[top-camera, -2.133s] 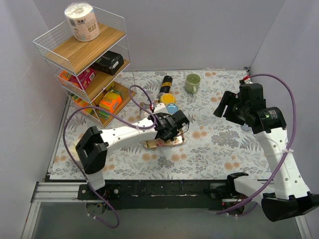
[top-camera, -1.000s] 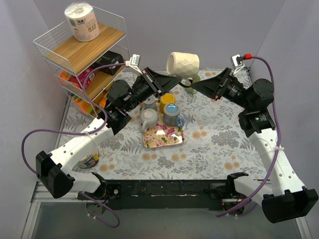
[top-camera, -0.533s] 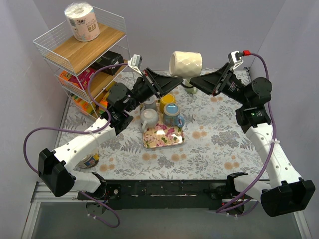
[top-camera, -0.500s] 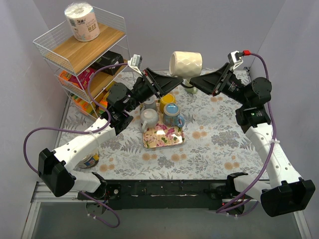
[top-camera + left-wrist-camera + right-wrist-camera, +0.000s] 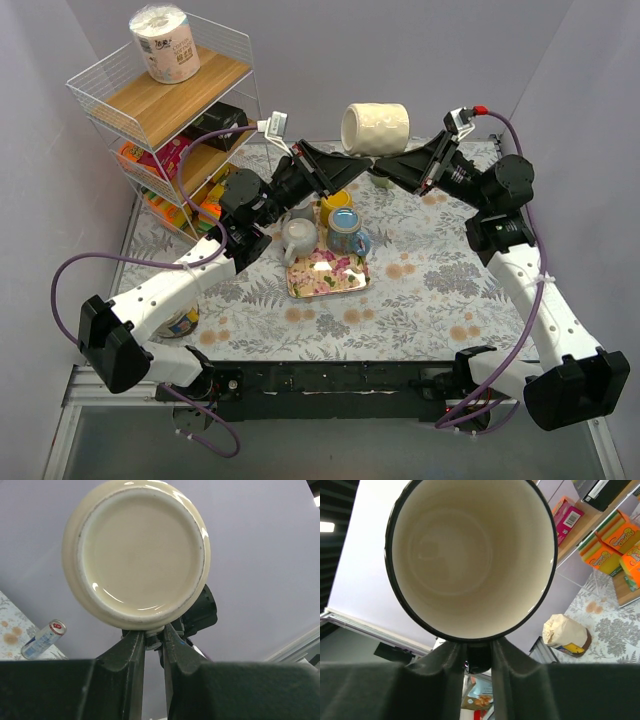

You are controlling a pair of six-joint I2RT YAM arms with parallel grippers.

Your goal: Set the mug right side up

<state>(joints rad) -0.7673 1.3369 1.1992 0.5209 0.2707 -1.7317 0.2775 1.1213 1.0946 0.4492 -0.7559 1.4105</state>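
Mug (image 5: pixel 375 127) aloft, now level. Right hand (image 5: pixel 393 163) moved in, pinched narrow under rim; left hand (image 5: pixel 342 165) clamped at base. Handover likely; mug not yet upright.

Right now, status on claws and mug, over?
Left claw shut on mug from below. Right claw at same spot, grip unclear. Mug aloft, on its side, mouth facing right arm. Nothing in the way.

My surface (image 5: pixel 440 290) has a floral cover. Plain lavender walls (image 5: pixel 300 60) on three sides. Wire-and-wood shelf rack (image 5: pixel 170 100) in far-left corner.
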